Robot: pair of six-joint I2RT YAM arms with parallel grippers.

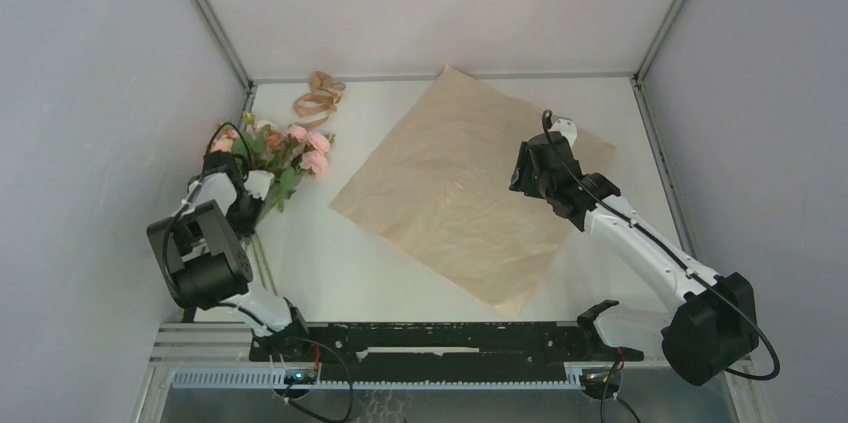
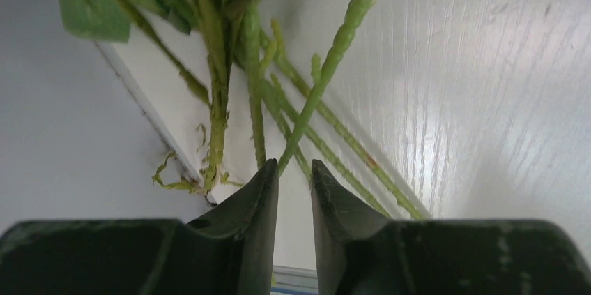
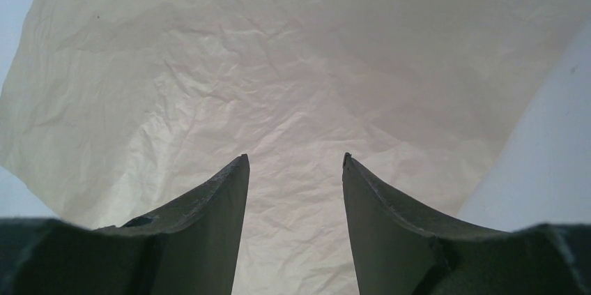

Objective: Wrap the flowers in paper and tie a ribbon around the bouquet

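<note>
The flowers (image 1: 290, 148) lie at the table's left edge, pink and peach heads away from me, and their green stems (image 2: 320, 86) run back toward my left gripper (image 1: 246, 211). In the left wrist view that gripper (image 2: 294, 164) shows a narrow gap between its fingers. The stems cross just beyond the fingertips (image 2: 268, 176), and only white table shows in the gap. The paper (image 1: 450, 193) lies flat as a diamond in the middle of the table. My right gripper (image 1: 522, 175) hovers open over its right part, with crinkled paper (image 3: 279, 65) below its fingers (image 3: 293, 157). The ribbon (image 1: 320, 95) is curled at the back left.
White enclosure walls stand on three sides. The left wall and its metal edge strip (image 2: 139, 103) run right beside the stems. Bare table (image 1: 330, 273) lies between the flowers and the paper. The arms' base rail (image 1: 430, 338) crosses the near edge.
</note>
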